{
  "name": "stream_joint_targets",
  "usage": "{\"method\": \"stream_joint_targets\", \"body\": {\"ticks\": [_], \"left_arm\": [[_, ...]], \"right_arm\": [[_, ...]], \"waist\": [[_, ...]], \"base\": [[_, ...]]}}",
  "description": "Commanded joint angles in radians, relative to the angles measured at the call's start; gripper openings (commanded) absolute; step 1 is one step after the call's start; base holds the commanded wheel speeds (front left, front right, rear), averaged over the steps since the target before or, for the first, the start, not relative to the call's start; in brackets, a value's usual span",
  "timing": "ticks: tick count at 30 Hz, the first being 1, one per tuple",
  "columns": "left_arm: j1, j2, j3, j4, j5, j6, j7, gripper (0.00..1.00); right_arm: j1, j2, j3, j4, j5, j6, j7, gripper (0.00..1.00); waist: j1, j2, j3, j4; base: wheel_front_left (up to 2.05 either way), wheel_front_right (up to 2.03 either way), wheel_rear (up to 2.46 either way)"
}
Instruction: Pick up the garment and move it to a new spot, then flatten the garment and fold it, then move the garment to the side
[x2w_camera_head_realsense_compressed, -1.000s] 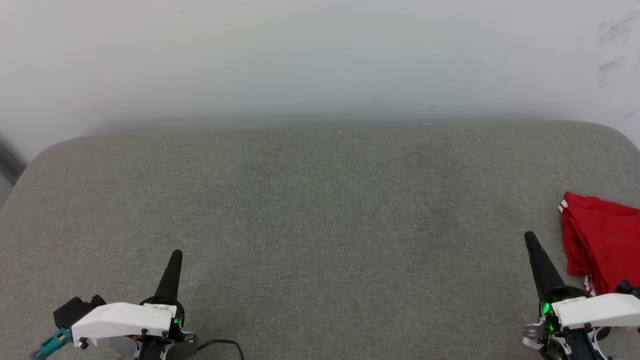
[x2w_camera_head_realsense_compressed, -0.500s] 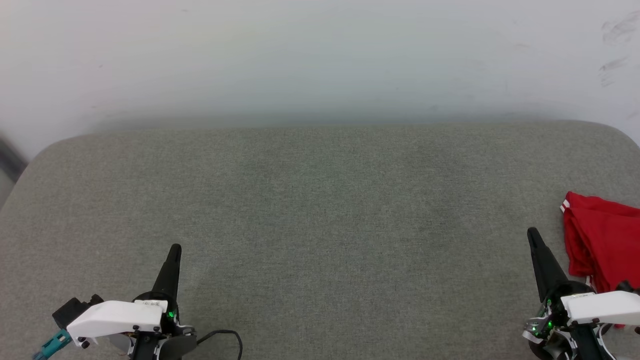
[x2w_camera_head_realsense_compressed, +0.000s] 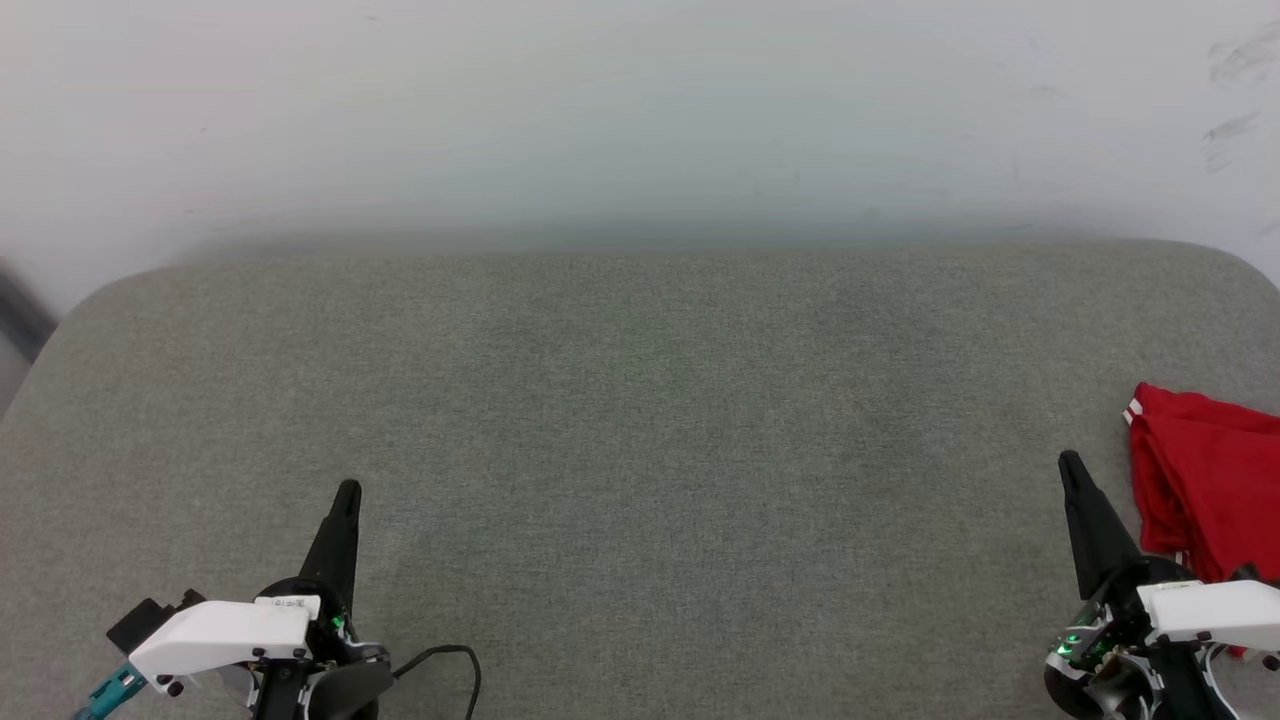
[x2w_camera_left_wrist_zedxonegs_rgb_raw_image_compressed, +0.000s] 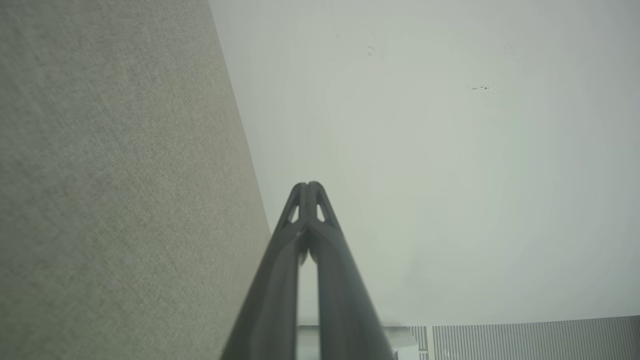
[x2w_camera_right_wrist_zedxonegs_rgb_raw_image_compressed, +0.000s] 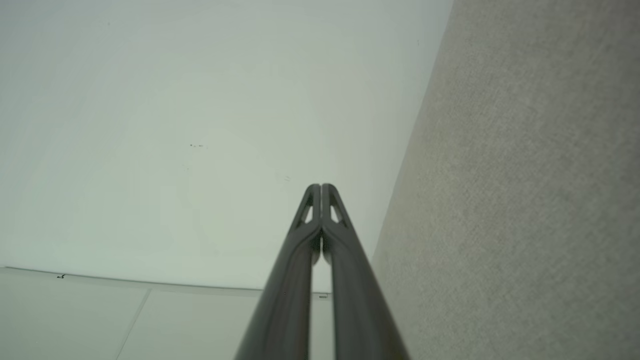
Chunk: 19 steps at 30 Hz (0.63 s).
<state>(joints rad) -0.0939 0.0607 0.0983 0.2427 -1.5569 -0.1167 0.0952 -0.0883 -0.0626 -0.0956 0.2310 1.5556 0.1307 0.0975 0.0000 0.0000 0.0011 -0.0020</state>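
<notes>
Garment (x2w_camera_head_realsense_compressed: 1205, 480) folded just beside right hand (x2w_camera_head_realsense_compressed: 1071, 462) (fingers pressed together).

Our left gripper (x2w_camera_head_realsense_compressed: 347, 492) and right gripper (x2w_camera_head_realsense_compressed: 1071, 462) end in long black tapering fingers (x2w_camera_left_wrist_zedxonegs_rgb_raw_image_compressed: 274, 292), slotted near the tips. The left white cover (x2w_camera_head_realsense_compressed: 215, 632) and the right white cover (x2w_camera_head_realsense_compressed: 1215, 608) carry small dark screws beside green lights (x2w_camera_head_realsense_compressed: 1075, 640). On the left we have a teal connector (x2w_camera_head_realsense_compressed: 113, 689) and a thin black cable (x2w_camera_head_realsense_compressed: 441, 651).
</notes>
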Motion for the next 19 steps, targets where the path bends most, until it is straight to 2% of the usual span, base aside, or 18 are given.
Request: {"method": "stream_joint_targets", "body": {"ticks": [1, 9, 19], "left_arm": [[-0.017, -0.003, 0.006, 0.000, -0.017, -0.009, 0.008, 0.00], [-0.020, -0.011, 0.020, 0.004, -0.061, -0.019, 0.021, 0.00], [-0.019, -0.011, 0.018, 0.004, -0.057, -0.017, 0.021, 0.00]], "right_arm": [[-0.021, 0.003, -0.003, 0.005, 0.021, 0.000, 0.003, 0.00], [-0.027, 0.004, -0.007, 0.017, 0.074, 0.000, 0.007, 0.00], [-0.025, 0.006, -0.008, 0.016, 0.067, 0.000, 0.008, 0.00]], "waist": [[0.0000, 0.0000, 0.000, 0.000], [0.0000, 0.0000, 0.002, 0.002], [0.0000, 0.0000, 0.002, 0.002]], "base": [[0.00, 0.00, 0.00], [0.00, 0.00, 0.00], [0.00, 0.00, 0.00]]}}
